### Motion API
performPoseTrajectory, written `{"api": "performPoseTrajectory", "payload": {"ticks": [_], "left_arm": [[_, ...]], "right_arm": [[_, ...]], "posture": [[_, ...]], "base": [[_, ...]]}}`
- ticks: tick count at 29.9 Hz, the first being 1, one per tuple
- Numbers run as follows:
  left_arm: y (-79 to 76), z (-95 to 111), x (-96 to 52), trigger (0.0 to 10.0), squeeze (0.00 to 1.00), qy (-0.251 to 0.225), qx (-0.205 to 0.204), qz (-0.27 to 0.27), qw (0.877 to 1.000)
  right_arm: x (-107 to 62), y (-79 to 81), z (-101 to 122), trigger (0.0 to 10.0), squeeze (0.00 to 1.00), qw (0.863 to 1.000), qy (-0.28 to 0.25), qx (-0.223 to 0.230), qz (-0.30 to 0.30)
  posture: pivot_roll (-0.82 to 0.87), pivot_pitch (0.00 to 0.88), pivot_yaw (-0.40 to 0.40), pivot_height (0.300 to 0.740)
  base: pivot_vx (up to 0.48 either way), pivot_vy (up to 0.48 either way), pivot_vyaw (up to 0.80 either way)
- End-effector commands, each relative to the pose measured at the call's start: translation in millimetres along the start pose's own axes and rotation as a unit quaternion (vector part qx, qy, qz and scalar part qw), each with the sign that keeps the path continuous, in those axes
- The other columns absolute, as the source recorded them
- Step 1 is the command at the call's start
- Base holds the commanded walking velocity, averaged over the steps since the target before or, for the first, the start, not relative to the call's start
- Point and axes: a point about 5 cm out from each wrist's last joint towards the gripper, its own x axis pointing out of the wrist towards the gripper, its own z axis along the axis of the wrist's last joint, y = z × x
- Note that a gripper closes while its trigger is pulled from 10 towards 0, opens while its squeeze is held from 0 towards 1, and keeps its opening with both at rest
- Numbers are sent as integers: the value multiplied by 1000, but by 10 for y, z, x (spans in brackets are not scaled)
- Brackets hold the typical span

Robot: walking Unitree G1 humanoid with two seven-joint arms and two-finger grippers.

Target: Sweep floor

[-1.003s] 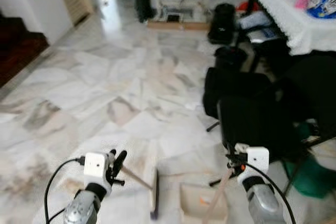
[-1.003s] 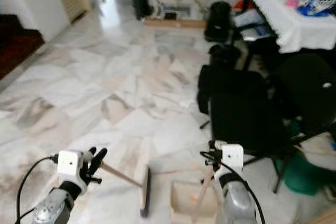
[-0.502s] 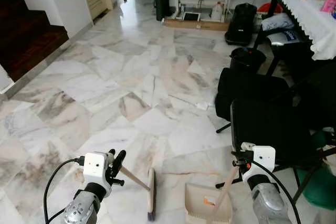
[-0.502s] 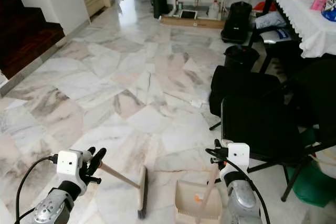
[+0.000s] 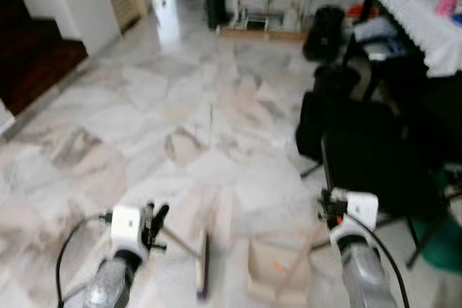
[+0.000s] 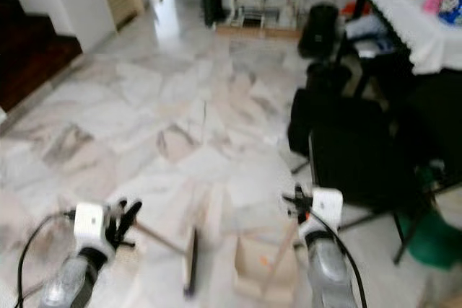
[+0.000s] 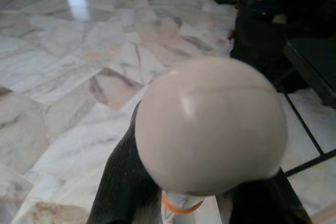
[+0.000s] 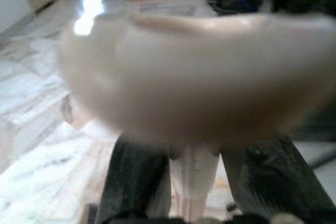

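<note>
Head views blurred. Left claw clamped on broom handle; broom head on marble floor, just left of dustpan. Right claw gripping dustpan handle; dustpan on floor, orange scrap inside. Black chair just right of dustpan. Bench beyond chair.

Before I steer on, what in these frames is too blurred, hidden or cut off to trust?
- Debris on the marble floor: head views are motion-blurred, so dirt cannot be told from veining.
- Dustpan contents: an orange speck shows, but blur hides what it is.
- Broom bristles: smeared, floor contact unclear.
- Left end effector: the broom's rounded handle end covers the grip.
- Right end effector: the blurred dustpan handle top blocks the floor ahead.
</note>
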Motion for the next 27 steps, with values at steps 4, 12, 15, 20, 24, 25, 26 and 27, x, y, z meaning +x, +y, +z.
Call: {"api": "performPoseTrajectory", "payload": {"ticks": [4,12,15,20,24,25,26,27], "left_arm": [[48,72,35,10000,0,-11,8,0,1000],[87,103,56,10000,0,-14,14,2,1000],[89,102,54,10000,0,-14,14,2,1000],[78,97,63,10000,0,-12,16,2,1000],[62,93,71,10000,0,-12,18,2,1000],[58,94,73,10000,0,-12,18,2,1000],[56,95,74,10000,0,-12,18,2,1000],[53,91,71,10000,0,-12,18,3,1000]], "right_arm": [[66,84,162,10000,0,999,-41,6,6],[78,123,183,10000,0,999,-44,7,10],[75,124,186,10000,0,999,-45,6,11],[76,111,188,10000,0,999,-41,-3,15],[84,92,199,10000,0,999,-42,-7,16],[95,98,209,10000,0,999,-42,-9,24],[102,104,215,10000,0,999,-42,-10,30],[111,127,222,10000,0,998,-40,-21,49]], "posture": [[-49,0,29,740],[-49,0,33,740],[-50,0,34,740],[-54,0,35,740],[-53,0,32,740],[-52,0,29,740],[-52,0,29,740],[-54,0,28,740]], "base": [[0,458,0],[0,460,0],[0,458,0],[0,460,0],[0,141,0],[0,0,0],[0,0,0],[0,0,0]]}}
